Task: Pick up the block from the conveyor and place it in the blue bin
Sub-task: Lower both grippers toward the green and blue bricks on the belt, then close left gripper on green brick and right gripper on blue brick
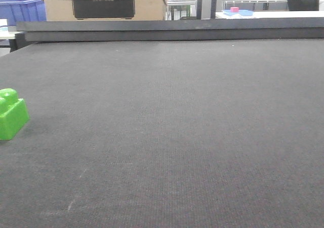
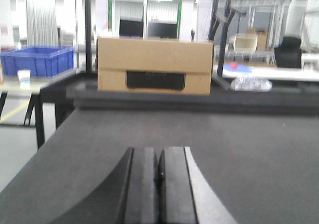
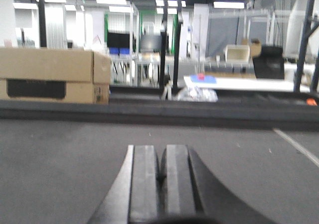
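A bright green studded block (image 1: 11,114) lies on the dark grey conveyor (image 1: 172,126) at the far left edge of the front view, partly cut off by the frame. A blue bin (image 2: 37,60) stands off the belt at the back left, and shows as the blue bin (image 1: 20,10) in the front view. My left gripper (image 2: 158,152) is shut with nothing in it, low over the belt. The right gripper (image 3: 161,149) is shut and empty as well. Neither wrist view shows the block.
A brown cardboard box (image 2: 154,66) sits behind the belt's far rail (image 1: 172,30). A white table with a small pink object (image 1: 234,9) stands at the back right. A black chair (image 2: 287,52) is farther off.
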You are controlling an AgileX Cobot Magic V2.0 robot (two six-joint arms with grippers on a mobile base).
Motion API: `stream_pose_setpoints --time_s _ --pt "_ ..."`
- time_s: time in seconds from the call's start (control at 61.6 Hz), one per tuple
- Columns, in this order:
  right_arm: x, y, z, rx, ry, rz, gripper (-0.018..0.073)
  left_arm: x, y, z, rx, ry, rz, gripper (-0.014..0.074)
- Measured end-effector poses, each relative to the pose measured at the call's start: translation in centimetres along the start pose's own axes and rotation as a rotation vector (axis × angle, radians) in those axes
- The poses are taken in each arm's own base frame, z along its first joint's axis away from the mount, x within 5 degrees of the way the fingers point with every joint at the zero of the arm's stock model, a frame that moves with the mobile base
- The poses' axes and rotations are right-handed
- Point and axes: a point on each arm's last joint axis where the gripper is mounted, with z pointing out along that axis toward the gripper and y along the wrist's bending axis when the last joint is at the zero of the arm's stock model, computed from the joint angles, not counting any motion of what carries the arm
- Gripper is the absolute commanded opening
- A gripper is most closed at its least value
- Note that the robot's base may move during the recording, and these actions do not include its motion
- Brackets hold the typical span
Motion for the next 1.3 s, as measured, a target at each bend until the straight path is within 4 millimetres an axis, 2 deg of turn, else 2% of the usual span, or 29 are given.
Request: stream_pose_setpoints --time_s 0.179,0.292,0.406,0.569,0.715,0.942,1.121,1.218,1.3 --pt "-3.0 0.0 1.3 0.0 0.179 0.0 -0.0167 -3.0 0.0 1.7 -0.022 0.204 0.0 -0.0111" --pt "-4.2 0.0 3.7 0.0 0.329 0.0 -0.0167 -4.5 -0.1 4.0 -0.029 0.4 -0.017 -0.0111" --pt "-4.3 0.1 6.3 0.0 0.519 0.002 -0.0167 -4.8 -0.2 6.7 -0.041 0.635 -0.024 -0.0111" --pt "-2.5 0.0 9.9 0.0 0.912 0.003 -0.0167 -4.4 -0.5 10.6 -0.046 0.828 -0.029 -0.0111" --pt "-0.6 0.0 12.4 0.001 1.144 0.004 -0.0167 -2.9 -0.7 13.1 -0.041 0.929 -0.04 -0.0111" --pt "2.4 0.0 15.7 0.044 1.347 0.057 -0.0151 0.3 -1.4 16.3 -0.01 1.126 -0.119 -0.0111" --pt "4.2 0.0 19.5 0.097 1.434 0.11 -0.015 2.0 -1.5 17.7 -0.013 1.22 -0.128 -0.0111" --pt "4.9 -0.1 21.8 0.109 1.457 0.121 -0.0053 2.4 -1.5 18.0 -0.014 1.239 -0.129 -0.0111" --pt "5.7 -0.1 23.2 0.125 1.48 0.136 0.012 2.4 -1.5 18.1 -0.014 1.242 -0.129 -0.0111"
